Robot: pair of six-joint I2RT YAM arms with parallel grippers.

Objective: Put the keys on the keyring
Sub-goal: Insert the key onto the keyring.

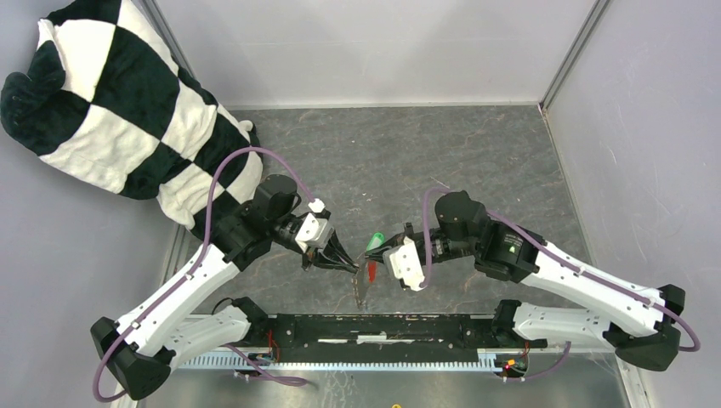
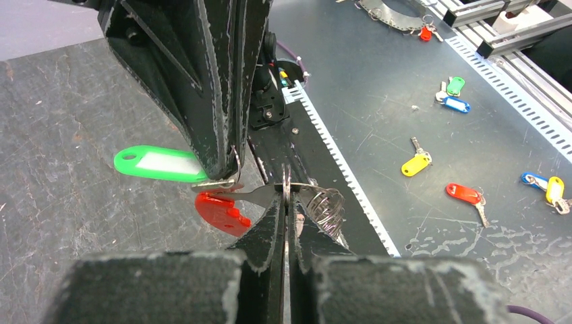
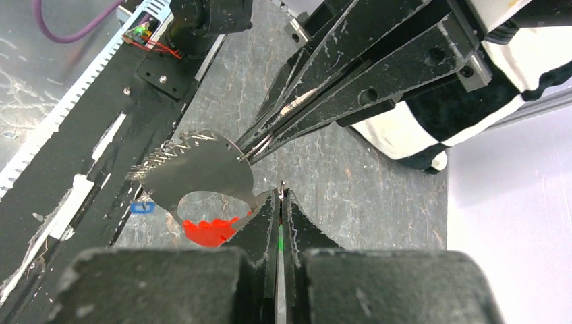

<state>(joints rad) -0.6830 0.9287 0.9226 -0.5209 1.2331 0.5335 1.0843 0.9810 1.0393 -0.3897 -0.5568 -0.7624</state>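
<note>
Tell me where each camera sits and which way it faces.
Top external: overhead, looking down on the table; left arm and right arm show.
Left wrist: looks along its own left fingers, shut on the keyring, toward the right fingers.
Right wrist: looks the opposite way along its own fingers at the left ones.
All three share the red tag.

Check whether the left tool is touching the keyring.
Touching. The left wrist view shows the left tool shut on the keyring, its thin ring pinched edge-on between the closed tips.
</note>
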